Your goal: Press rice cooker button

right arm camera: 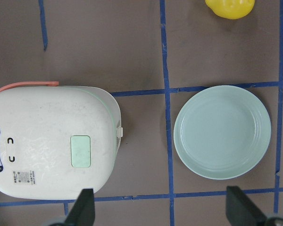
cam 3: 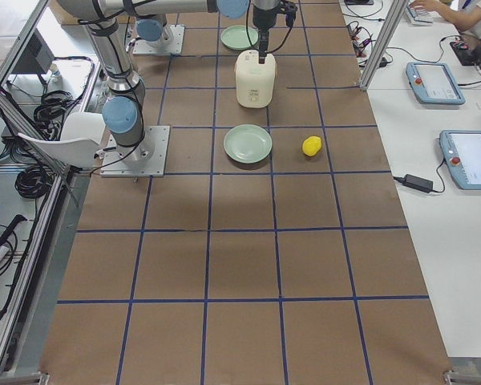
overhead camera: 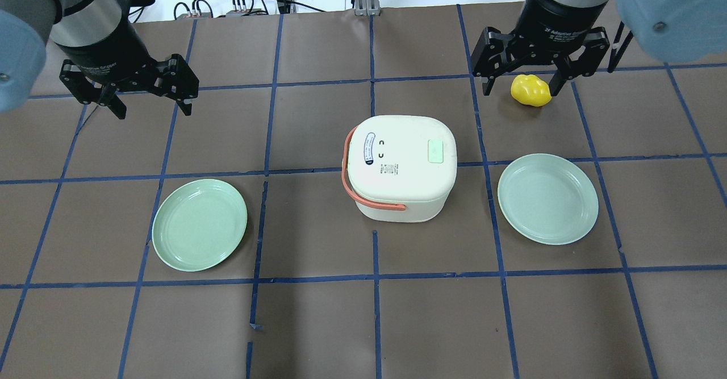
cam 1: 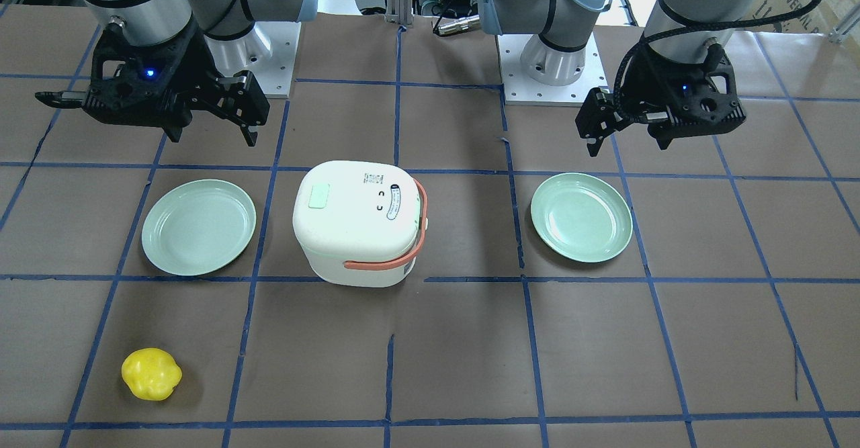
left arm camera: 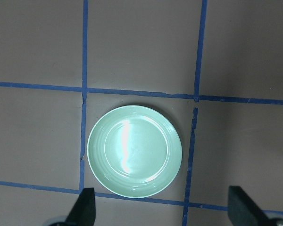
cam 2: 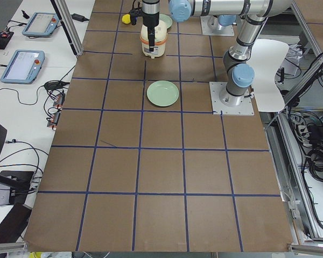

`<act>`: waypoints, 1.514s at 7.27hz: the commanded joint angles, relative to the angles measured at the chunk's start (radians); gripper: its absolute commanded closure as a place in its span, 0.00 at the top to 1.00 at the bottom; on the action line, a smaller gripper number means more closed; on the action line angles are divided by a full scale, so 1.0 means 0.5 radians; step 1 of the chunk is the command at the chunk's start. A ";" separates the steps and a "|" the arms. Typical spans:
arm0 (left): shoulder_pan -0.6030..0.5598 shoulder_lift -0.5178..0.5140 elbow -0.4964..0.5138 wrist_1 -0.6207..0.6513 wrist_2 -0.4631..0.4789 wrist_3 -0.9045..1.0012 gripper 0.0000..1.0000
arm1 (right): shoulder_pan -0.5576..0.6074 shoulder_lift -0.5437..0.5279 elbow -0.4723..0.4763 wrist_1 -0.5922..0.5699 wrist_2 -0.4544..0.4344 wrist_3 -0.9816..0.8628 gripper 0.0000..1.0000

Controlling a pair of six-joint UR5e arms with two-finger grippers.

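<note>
Centrally on the brown, blue-taped table [overhead camera: 318, 322] stands the white rice cooker [overhead camera: 400, 163], lid closed, its coral handle [overhead camera: 363, 197] folded down toward the robot's left. Both arms hang above the table, well apart from the cooker: the left gripper [overhead camera: 154, 111] and the right gripper [overhead camera: 520, 91] each have their fingers spread wide and hold nothing. A pale green plate [overhead camera: 199, 224] lies on the cooker's left and a second plate [overhead camera: 547, 198] on its right, neither touching it. A yellow toy fruit [cam 1: 151, 373] sits beyond the right-hand plate. The cooker's pale green button [overhead camera: 436, 151] sits on the lid's right-hand part, untouched.
</note>
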 commanded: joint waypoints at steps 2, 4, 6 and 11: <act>0.000 0.000 0.000 0.000 0.000 0.000 1.00 | 0.000 -0.002 -0.004 -0.005 0.041 -0.002 0.64; 0.000 0.000 0.000 0.000 0.000 0.000 1.00 | 0.000 -0.002 -0.005 0.013 0.010 -0.011 0.25; 0.000 -0.003 0.000 0.000 0.000 0.000 1.00 | 0.006 -0.026 -0.005 0.098 -0.011 -0.014 0.04; 0.000 0.000 0.000 0.000 0.000 0.000 1.00 | 0.135 0.050 0.173 -0.032 0.013 0.212 0.03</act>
